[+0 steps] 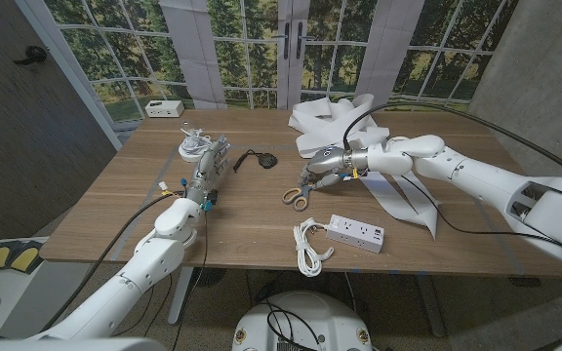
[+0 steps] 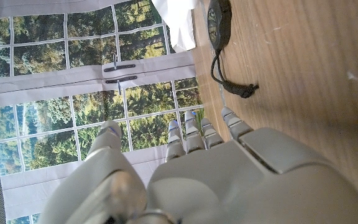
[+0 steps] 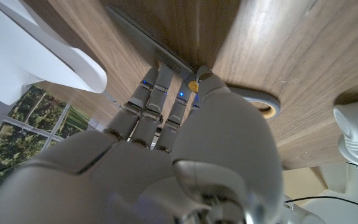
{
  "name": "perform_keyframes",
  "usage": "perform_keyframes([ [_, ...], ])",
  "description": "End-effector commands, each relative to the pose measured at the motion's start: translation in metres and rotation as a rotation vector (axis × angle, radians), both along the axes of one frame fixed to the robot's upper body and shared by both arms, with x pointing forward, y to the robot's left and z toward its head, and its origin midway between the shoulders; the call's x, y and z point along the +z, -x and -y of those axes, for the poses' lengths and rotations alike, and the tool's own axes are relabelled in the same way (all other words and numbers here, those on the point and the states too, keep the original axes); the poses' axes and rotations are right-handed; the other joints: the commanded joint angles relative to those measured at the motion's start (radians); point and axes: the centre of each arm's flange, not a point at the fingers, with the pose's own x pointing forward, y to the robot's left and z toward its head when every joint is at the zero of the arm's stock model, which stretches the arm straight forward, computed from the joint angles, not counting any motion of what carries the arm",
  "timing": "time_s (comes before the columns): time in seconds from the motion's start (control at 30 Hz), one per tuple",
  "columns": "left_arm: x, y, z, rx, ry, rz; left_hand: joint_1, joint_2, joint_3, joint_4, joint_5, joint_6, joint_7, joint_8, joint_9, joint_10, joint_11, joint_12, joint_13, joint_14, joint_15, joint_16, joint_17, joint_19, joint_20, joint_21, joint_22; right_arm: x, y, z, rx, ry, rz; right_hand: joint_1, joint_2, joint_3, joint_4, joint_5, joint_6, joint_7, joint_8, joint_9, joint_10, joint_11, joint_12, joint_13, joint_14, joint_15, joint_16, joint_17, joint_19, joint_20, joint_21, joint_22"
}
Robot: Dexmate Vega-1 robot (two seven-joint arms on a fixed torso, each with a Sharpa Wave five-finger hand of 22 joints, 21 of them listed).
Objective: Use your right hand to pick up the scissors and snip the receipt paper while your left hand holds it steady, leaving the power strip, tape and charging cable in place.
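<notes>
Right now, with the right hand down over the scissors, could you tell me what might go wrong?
1. The right hand covers the scissors' blades, handles sticking out; a grasp there may not work them.
2. The power strip and coiled white cable lie close; dragging could shift them.
3. The left hand stands apart from the receipt paper, which lies unsteadied.

The table (image 1: 115, 210) was brown woodgrain; the power strip (image 1: 355, 232) and cable (image 1: 307, 247) white; the scissors (image 1: 297, 198) had tan handles.

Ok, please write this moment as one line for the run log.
right hand: over scissors, grasp unclear | left hand: open, away from receipt paper | paper uncut
</notes>
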Motion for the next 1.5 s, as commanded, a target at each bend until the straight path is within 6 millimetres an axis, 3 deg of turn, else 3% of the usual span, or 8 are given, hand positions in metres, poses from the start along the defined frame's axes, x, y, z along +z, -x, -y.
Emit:
perform_keyframes([
  [0.03,-0.002,0.001,0.003,-0.001,-0.001,-0.002,-0.008,0.002,-0.001,0.000,0.005,0.002,0.004,0.000,0.006,0.007,0.004,-0.002,0.003,0.010,0.004,0.003,0.004,0.005,0.001,0.007,0.004,-0.001,-0.001,0.006,-0.001,-0.047,-0.001,0.018,0.003,0.008,0.001,0.001,0.171,-0.072,0.015,0.136,0.126,-0.068,0.115,0.058,0.026,-0.176,0.003,0.017,0.010,-0.065,0.014,0.007],
  [0.83,0.001,-0.001,0.006,-0.007,-0.001,-0.001,-0.015,0.003,-0.004,0.002,0.005,0.002,0.003,-0.001,0.006,0.008,0.003,-0.002,0.003,0.012,0.003,0.004,0.004,0.006,-0.001,0.007,0.004,0.030,0.008,0.024,0.011,-0.412,-0.113,0.032,0.001,0.026,0.000,0.003,0.196,-0.054,0.012,0.137,0.138,-0.053,0.129,0.062,0.057,-0.175,-0.028,0.056,0.013,-0.055,0.059,0.018],
  [1.5,0.002,-0.002,0.004,-0.009,0.004,0.000,-0.018,0.004,-0.005,0.002,0.005,0.002,0.003,-0.001,0.006,0.008,0.003,-0.002,0.003,0.013,0.003,0.004,0.004,0.006,-0.001,0.007,0.004,0.080,0.035,0.047,0.120,-0.905,-0.168,0.027,-0.002,0.032,0.004,0.005,0.195,-0.044,0.010,0.150,0.136,-0.055,0.137,0.068,0.077,-0.175,-0.054,0.083,0.002,-0.049,0.089,0.021],
])
